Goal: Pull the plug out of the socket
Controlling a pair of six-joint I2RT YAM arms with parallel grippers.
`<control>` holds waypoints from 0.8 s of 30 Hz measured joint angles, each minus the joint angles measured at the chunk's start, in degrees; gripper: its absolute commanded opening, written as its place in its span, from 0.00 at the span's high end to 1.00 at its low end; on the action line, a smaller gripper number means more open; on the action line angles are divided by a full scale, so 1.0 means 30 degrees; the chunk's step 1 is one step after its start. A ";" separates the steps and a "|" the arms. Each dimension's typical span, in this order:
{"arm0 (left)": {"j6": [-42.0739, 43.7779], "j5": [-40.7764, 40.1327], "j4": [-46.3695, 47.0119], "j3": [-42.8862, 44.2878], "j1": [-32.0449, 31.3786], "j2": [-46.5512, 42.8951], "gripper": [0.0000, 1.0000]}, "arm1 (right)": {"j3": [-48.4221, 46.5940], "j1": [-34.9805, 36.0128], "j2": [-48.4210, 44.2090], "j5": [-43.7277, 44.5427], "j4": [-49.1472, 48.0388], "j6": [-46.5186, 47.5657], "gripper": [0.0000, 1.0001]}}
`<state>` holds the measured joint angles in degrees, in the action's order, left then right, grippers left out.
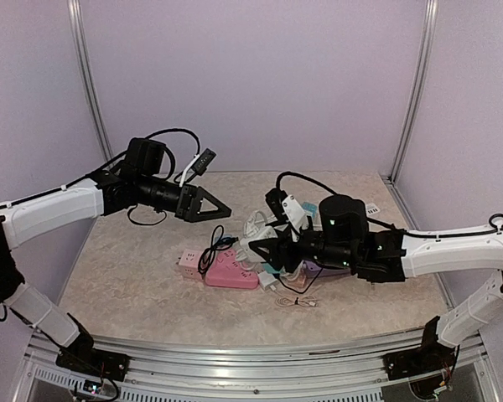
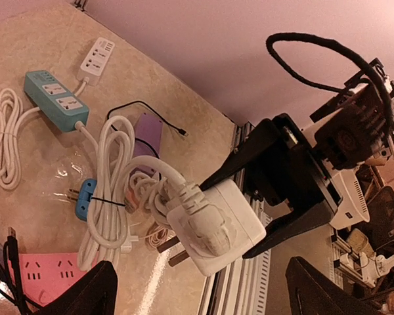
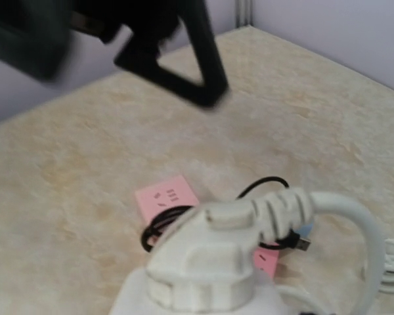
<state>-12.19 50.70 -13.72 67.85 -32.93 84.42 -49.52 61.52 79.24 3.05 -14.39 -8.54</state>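
Note:
In the left wrist view a white cube socket [image 2: 243,220] hangs above the table, clamped between the black fingers of my right gripper [image 2: 226,220]. A white plug [image 2: 207,230] with a thick white cable [image 2: 151,174] sits pushed into its face, and two metal prongs stick out of the cube's lower left side. My left gripper [image 2: 203,295] is open, its fingertips [image 2: 92,292] spread on either side below the cube and touching nothing. From above, the left gripper [image 1: 214,207] hovers up and left of the right gripper [image 1: 266,249]. The right wrist view shows the plug [image 3: 233,239] close up.
A pink power strip [image 1: 230,272] with a black cable [image 1: 210,251] across it lies under the grippers. A teal strip [image 2: 56,98], a white strip [image 2: 97,58], a purple block [image 2: 146,134] and coiled white cords [image 2: 111,197] crowd the table. The metal front rail [image 2: 249,289] runs close by.

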 measured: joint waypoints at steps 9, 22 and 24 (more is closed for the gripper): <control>-0.1574 0.1035 0.0350 0.0000 -0.0168 0.2106 0.26 | -0.1515 0.2273 0.1989 0.3956 0.1457 0.2543 1.00; -0.2178 0.1450 0.0561 0.0000 -0.0546 0.3002 0.38 | -0.2572 0.2543 0.3169 0.5559 0.2200 0.4044 1.00; -0.2273 0.1450 0.0539 0.0000 -0.0634 0.3191 0.41 | -0.2718 0.2645 0.3271 0.5646 0.2346 0.4131 1.00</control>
<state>-19.00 55.05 -12.10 67.85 -34.83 94.00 -57.67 69.45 89.06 19.99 -7.35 3.86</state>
